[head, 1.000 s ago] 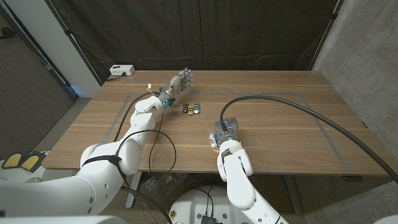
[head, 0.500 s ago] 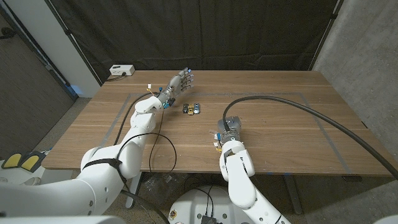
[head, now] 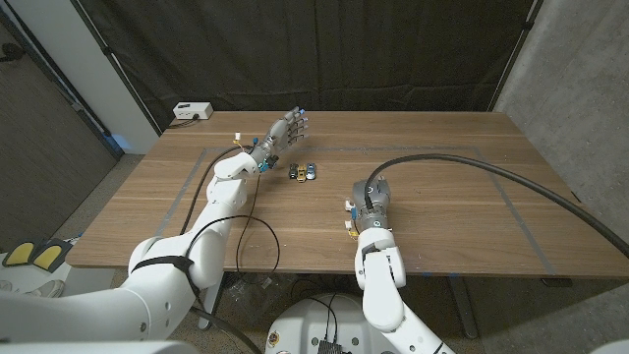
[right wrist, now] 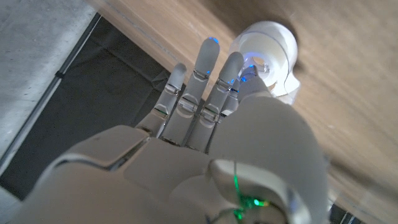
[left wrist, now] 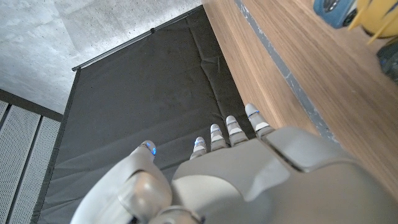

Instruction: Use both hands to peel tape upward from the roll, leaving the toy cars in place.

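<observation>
Left hand (head: 288, 128), fingers spread and holding nothing, hovers just beside the small toy cars (head: 302, 171) at mid wooden table (head: 442, 197). Right hand (head: 371, 200), fingers straight, holding a white tape roll, near table's front edge.

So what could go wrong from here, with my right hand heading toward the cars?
1. The right hand is close to the toy cars; a sweep toward them could knock them out of place.
2. The left hand hovers beside the cars, fingers spread, so lowering it carelessly might nudge them.
3. A white tape roll is held in the right hand's fingers, so reaching blind risks a bump.
</observation>
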Controlling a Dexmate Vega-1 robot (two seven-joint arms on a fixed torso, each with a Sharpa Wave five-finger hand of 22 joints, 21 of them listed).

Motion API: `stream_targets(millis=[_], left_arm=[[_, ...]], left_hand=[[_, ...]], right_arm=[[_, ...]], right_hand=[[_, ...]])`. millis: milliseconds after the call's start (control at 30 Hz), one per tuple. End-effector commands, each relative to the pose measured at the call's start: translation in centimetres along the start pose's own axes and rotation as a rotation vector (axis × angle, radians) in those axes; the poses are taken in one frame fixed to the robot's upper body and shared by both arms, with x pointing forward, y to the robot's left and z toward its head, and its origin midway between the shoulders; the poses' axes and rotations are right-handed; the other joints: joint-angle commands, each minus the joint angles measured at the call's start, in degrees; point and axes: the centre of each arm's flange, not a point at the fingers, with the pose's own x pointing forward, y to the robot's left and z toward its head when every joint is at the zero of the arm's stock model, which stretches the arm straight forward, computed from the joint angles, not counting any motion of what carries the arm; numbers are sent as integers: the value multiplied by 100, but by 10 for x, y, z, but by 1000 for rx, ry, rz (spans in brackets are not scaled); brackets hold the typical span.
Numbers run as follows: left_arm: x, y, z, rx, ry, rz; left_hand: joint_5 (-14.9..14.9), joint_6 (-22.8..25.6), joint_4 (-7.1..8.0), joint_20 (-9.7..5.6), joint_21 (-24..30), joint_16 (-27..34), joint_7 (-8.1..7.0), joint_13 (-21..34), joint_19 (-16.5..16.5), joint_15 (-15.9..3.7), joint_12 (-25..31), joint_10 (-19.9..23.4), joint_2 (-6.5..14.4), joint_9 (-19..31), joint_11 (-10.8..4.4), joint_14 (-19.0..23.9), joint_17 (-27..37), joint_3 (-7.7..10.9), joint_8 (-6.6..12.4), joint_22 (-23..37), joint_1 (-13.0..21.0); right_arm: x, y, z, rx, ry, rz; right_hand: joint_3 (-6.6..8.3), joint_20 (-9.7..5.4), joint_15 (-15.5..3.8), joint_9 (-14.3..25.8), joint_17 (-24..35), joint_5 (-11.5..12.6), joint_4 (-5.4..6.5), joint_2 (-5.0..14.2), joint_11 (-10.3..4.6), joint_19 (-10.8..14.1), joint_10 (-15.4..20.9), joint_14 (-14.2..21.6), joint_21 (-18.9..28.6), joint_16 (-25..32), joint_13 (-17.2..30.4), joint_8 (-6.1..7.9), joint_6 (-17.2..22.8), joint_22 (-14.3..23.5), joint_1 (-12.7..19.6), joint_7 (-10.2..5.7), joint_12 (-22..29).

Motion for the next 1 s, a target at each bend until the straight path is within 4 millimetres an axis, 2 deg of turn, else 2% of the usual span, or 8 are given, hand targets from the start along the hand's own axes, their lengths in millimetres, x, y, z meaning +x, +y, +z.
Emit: stream_targets(millis=[33,400,500,567,667,767,900,1000], left_arm=[[3,-5,12,8,-9,-58],[8,-14,30,79,-32,-128],[9,-16,36,104,-45,-150],[9,-18,40,110,-56,-173],[9,-19,45,113,-76,-207],[10,-18,49,113,-82,-259],[12,-16,54,116,-84,-332],[12,-15,59,156,-86,-358]], left_hand=[[-38,213,-239,22,-55,-2,35,18,30,6,55,162,-20,26,-8,111,-14,107,66,10,415],[-196,799,-785,130,-138,11,243,20,97,-55,110,493,-86,34,-63,271,-23,325,193,18,1198],[-269,1188,-939,158,-157,89,319,28,146,-135,179,767,-90,44,-82,524,-5,389,278,29,1429],[-301,1297,-1005,176,-150,172,332,39,210,-218,204,875,-95,50,-98,765,18,416,284,35,1529],[-315,1404,-1101,194,-159,201,370,56,231,-263,242,1012,-128,57,-94,854,43,444,297,41,1663],[-313,1514,-1174,208,-174,200,357,75,223,-294,248,1040,-182,63,-106,854,62,450,324,43,1754],[-239,1519,-1448,230,-247,115,303,128,147,-302,173,860,-454,79,-155,613,113,427,287,44,2104],[-155,1522,-1597,282,-277,78,227,158,145,-259,137,755,-500,90,-168,474,143,488,263,48,2453]], right_arm=[[-4,-19,-19,100,133,-368],[-4,-22,-28,131,189,-493],[-1,-22,-30,129,197,-492],[1,-22,-31,129,200,-486],[5,-20,-32,129,202,-480],[10,-19,-33,128,206,-466],[17,-17,-36,135,213,-431],[22,-18,-38,143,214,-386]], right_hand=[[-2,-845,-431,237,112,62,49,39,-21,-63,53,23,141,21,80,68,361,49,27,-432,-40],[-27,-854,-432,310,217,72,76,42,-21,-155,67,-6,249,15,158,89,317,78,20,-445,-82],[-39,-853,-432,317,249,76,85,40,-22,-174,78,-22,299,2,192,91,318,86,18,-449,-98],[-47,-853,-432,326,286,79,88,35,-22,-195,84,-11,326,14,213,95,319,89,18,-457,-108],[-50,-852,-431,324,299,81,91,36,-22,-195,87,-15,346,11,225,95,326,92,19,-453,-113],[-55,-850,-431,319,311,82,93,38,-21,-195,90,-23,377,0,244,91,328,94,22,-452,-122],[-61,-851,-431,312,340,83,95,38,-20,-205,104,-16,414,2,269,94,350,97,26,-454,-131],[-66,-851,-431,307,365,81,96,35,-21,-212,115,-10,441,5,288,93,359,98,28,-441,-137]])
